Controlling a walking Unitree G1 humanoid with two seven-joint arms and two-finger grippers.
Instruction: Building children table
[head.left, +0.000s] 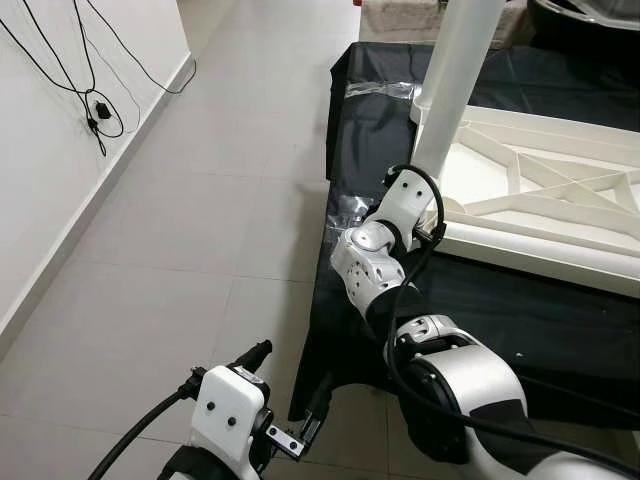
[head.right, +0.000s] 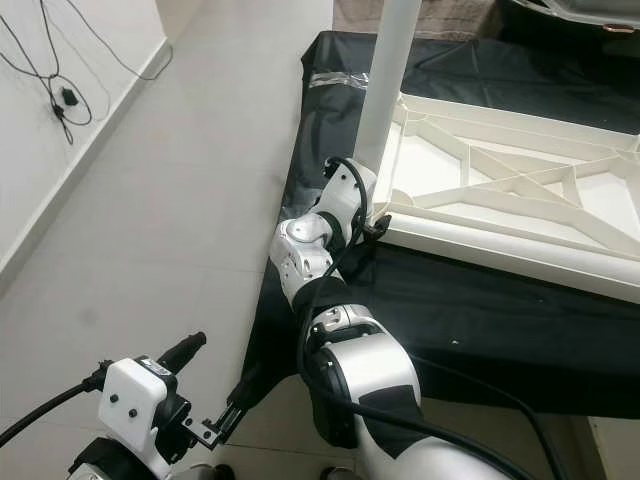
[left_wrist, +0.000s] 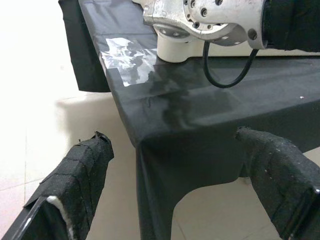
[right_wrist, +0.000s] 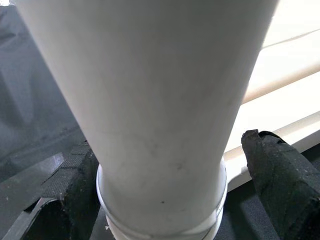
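Straddling the white leg (right_wrist: 160, 115), right gripper (right_wrist: 165, 165) fingers (right_wrist: 280, 175) spread, contact unclear; left gripper (left_wrist: 175, 185) idle, open.

Pale tiled floor (head.left: 220, 200), white wall (head.left: 40, 190)

right arm (head.left: 455, 375): silver-white rounded shells, jointed in segments, with black bands between them
right arm cable: black, looping from the wrist back along the forearm
right wrist housing: white, with small dark screw holes
right claw (right_wrist: 165, 185): two black fingers (right_wrist: 280, 175) with a rough, woven-looking wrap
left arm (head.left: 228, 410): white boxy housing with two dark screw holes, black cable, small metal bracket
left claw (left_wrist: 185, 175): black fabric-wrapped fingers (left_wrist: 75, 175), frayed at the tips
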